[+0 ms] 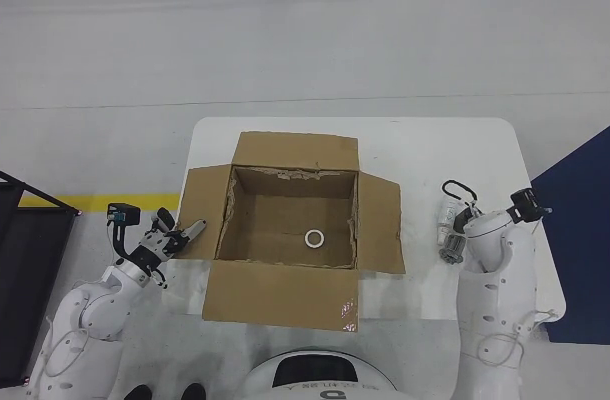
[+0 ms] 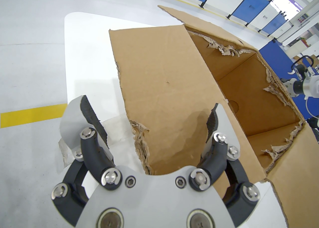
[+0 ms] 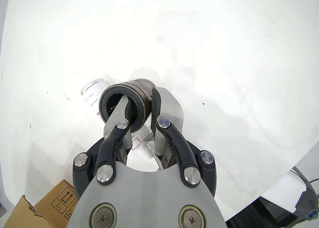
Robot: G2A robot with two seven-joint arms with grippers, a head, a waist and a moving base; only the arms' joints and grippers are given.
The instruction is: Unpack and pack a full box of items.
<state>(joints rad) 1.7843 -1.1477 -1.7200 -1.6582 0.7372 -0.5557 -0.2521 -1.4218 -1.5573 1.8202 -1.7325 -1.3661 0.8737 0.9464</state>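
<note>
An open cardboard box (image 1: 295,151) stands mid-table with all flaps folded out. A white tape ring (image 1: 314,238) lies on its floor. My left gripper (image 1: 190,232) is at the box's left flap (image 2: 162,77), open, and its fingers (image 2: 86,112) straddle the flap's torn edge (image 2: 149,109) without holding anything. To the right of the box, my right gripper (image 3: 139,99) is shut on a dark metal cylinder (image 3: 134,88), one finger inside its bore and one outside. It hangs low over the table (image 1: 447,250), just above a white bottle (image 3: 91,93) that lies on its side.
The white table (image 1: 435,150) has bare room behind and right of the box. A black loop (image 1: 455,188) sticks out from my right wrist. A dark rack (image 1: 10,260) stands left of the table. The box's right flap (image 1: 380,222) reaches toward my right gripper.
</note>
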